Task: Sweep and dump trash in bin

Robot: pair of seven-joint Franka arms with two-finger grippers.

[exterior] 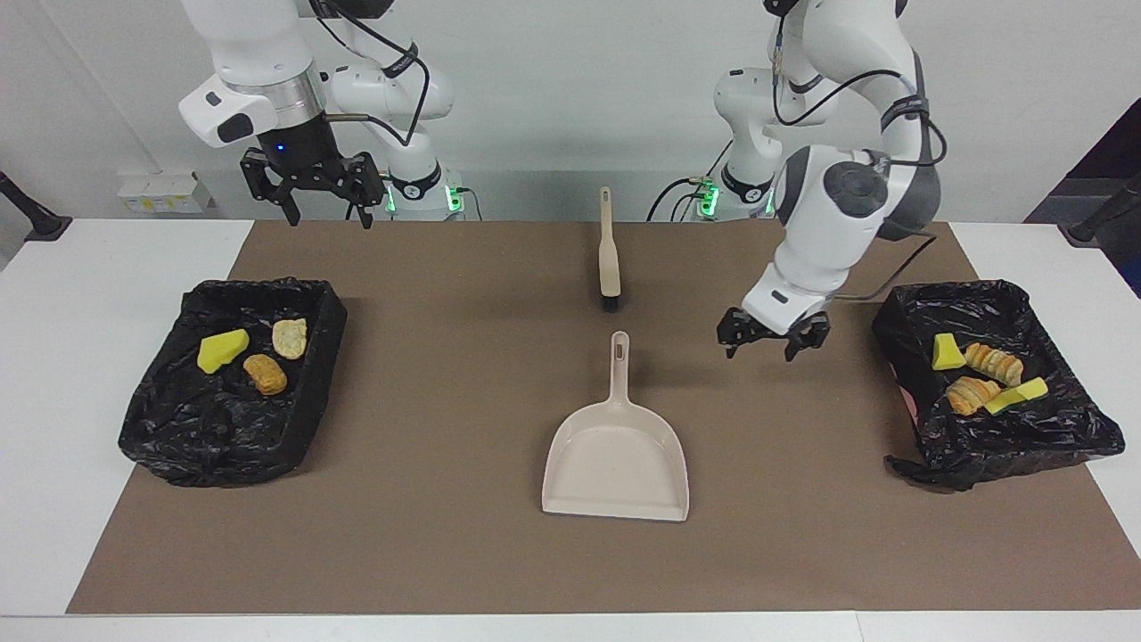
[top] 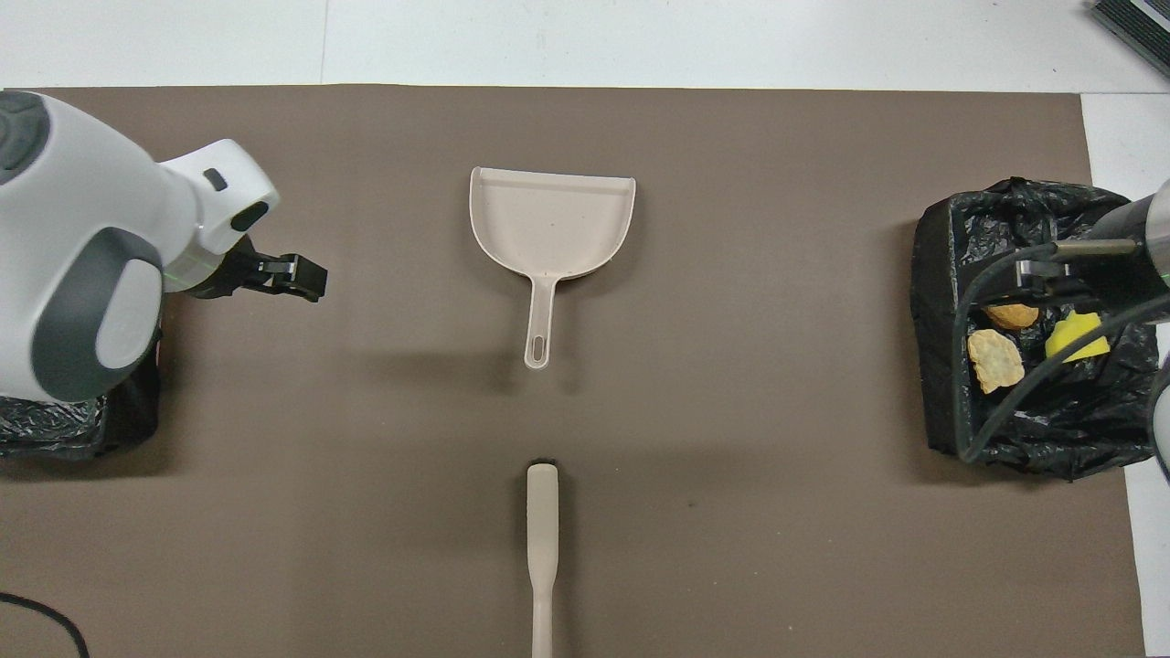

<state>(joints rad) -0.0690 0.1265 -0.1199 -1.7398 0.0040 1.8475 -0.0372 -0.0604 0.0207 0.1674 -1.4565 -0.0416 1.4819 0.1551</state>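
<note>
Landmark: dustpan [exterior: 617, 455], beige smooth plastic, flat scoop with a slim handle pointing toward the robots; it lies mid-mat.
Mat: brown paper-like sheet [exterior: 446, 374], matte, covering the white table [exterior: 89, 294].
Brush: beige handle, dark bristles [exterior: 610, 254]; nearer to the robots than the dustpan, in line with its handle, apart from it.
Bins: two, each lined with crinkled glossy black plastic; one [exterior: 233, 383] toward the right arm's end from the dustpan, one [exterior: 989, 383] toward the left arm's end.
Trash, right arm's end bin: three pieces [exterior: 254, 352]; one yellow foam wedge, two golden-brown bread bits.
Trash, left arm's end bin: four pieces [exterior: 980, 374]; two yellow foam chunks, two ridged croissant pieces.
Left gripper: [exterior: 772, 341] fingers spread, holding nothing, raised over bare mat between the dustpan and the nearby bin.
Right gripper: [exterior: 325, 198] fingers spread, holding nothing, raised high above the bin at its end.
In the way: from overhead, the left arm covers most of its bin.
</note>
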